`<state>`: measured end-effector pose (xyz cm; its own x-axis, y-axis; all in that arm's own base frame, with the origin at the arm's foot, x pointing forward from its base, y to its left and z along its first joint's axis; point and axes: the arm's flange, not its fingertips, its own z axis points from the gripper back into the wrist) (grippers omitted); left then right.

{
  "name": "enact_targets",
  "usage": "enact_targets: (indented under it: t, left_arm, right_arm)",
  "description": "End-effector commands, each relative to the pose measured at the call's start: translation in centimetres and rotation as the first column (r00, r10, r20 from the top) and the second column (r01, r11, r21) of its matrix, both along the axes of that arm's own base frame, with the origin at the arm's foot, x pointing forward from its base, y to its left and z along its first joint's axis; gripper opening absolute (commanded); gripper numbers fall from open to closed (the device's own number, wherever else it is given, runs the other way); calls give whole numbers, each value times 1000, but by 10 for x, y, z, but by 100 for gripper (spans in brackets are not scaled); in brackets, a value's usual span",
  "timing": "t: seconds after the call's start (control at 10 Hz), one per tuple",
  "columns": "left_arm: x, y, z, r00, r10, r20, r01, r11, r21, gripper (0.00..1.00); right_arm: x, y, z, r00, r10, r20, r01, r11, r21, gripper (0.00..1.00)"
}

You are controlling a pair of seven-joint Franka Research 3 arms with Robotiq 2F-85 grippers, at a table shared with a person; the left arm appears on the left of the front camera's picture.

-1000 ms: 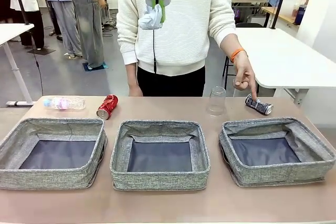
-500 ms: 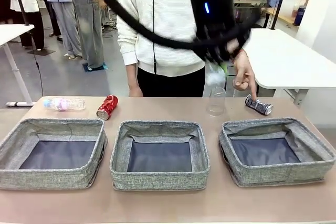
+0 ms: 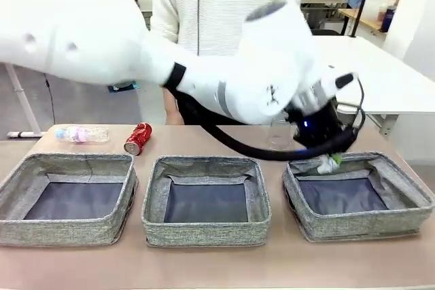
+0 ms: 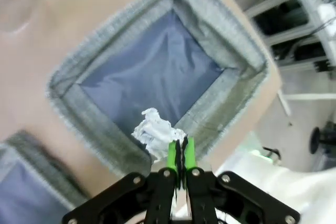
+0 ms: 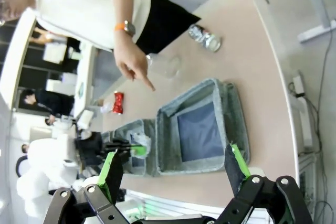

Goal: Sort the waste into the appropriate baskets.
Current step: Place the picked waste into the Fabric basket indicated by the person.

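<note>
Left hand clamped on the crumpled paper ball, hanging over the inside of the basket nearest the tabletop's right edge; released here, should drop inside.

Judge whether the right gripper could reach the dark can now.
Probably yes: the right gripper is open and empty, and the dark can lies bare on the table beyond the right basket, though the left arm reaches across nearby.
</note>
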<state>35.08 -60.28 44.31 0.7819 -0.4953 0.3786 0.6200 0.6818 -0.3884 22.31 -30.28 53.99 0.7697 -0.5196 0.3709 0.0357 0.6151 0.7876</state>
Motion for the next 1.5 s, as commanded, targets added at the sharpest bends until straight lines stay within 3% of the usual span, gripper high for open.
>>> enact_targets:
  t: [0.0, 0.4, 0.5, 0.6, 0.7, 0.8, 0.9, 1.2, 1.3, 1.4]
  left_arm:
    - [0, -36, 9, 1000, 4, 4, -5, 992, 128, 4]
    - [1, -39, 3, 999, 32, 26, -36, 987, 155, 4]
    - [3, -39, 4, 999, 32, 22, -35, 987, 154, 62]
    - [3, -39, 6, 999, 33, 30, -38, 987, 158, 62]
    - [3, -37, 7, 999, 39, 34, -44, 987, 156, 100]
    - [5, -36, 8, 999, 41, 29, -45, 987, 154, 66]
    - [5, -35, 9, 999, 43, 25, -46, 987, 155, 100]
    - [4, -25, 12, 999, 52, 12, -53, 989, 136, 100]
    - [3, -25, 12, 995, -64, -77, 69, 996, 60, 100]
    - [2, -31, 7, 1000, 7, 29, -12, 988, 154, 100]
  right_arm:
    - [-8, -2, -1, 999, -18, 26, 18, 1000, -9, 100]
    - [-8, -2, -1, 999, -18, 26, 18, 1000, -9, 100]
    - [-8, -2, -1, 999, -18, 26, 18, 1000, -9, 100]
    - [-8, -2, -1, 999, -18, 26, 18, 1000, -9, 100]
    - [-8, -2, -1, 999, -18, 26, 18, 1000, -9, 100]
    - [-8, -2, -1, 999, -18, 26, 18, 1000, -9, 100]
    - [-8, -2, -1, 999, -18, 26, 18, 1000, -9, 100]
    - [-8, -2, -1, 999, -18, 26, 18, 1000, -9, 100]
    - [-8, -2, -1, 999, -18, 26, 18, 1000, -9, 100]
    - [-8, -2, -1, 999, -18, 26, 18, 1000, -9, 100]
